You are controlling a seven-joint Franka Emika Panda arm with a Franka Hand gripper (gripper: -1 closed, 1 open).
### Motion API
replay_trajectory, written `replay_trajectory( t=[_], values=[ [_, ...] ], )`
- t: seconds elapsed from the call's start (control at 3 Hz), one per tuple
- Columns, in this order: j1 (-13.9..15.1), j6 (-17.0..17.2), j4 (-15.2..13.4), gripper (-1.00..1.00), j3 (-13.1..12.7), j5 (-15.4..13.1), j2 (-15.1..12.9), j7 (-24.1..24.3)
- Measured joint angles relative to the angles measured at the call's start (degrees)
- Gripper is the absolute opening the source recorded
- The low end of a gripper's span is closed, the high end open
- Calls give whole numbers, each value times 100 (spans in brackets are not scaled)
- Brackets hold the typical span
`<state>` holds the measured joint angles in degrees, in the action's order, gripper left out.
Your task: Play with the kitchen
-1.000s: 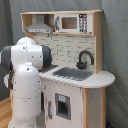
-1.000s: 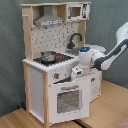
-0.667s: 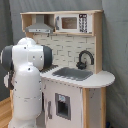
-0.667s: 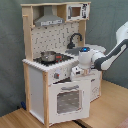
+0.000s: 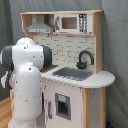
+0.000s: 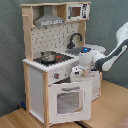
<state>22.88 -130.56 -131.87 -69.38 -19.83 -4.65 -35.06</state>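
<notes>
Against the kitchen (image 6: 55, 75) front, the tool (image 6: 77, 75) sits half-hidden, its opening impossible to tell.

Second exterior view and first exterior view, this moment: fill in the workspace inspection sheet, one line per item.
Surface: wooden floor; the kitchen stands on it.
Job's things: kitchen upright, oven door partly open; pot on the stovetop; black faucet over the sink; grey hood and microwave up top.
Clutter: nothing seen.
Grippers: gripper at the kitchen's front edge just above the oven door, in the second exterior view; hidden behind the arm in the first exterior view.
Cables: nothing seen.
Surroundings: dark curtain backdrop behind the kitchen.
</notes>
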Motion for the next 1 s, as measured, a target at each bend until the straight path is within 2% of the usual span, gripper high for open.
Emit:
replay_trajectory(
  t=[1.0],
  values=[
    [-87, -141, -195, -100, -668, 0, -58, 1589]
  ],
)
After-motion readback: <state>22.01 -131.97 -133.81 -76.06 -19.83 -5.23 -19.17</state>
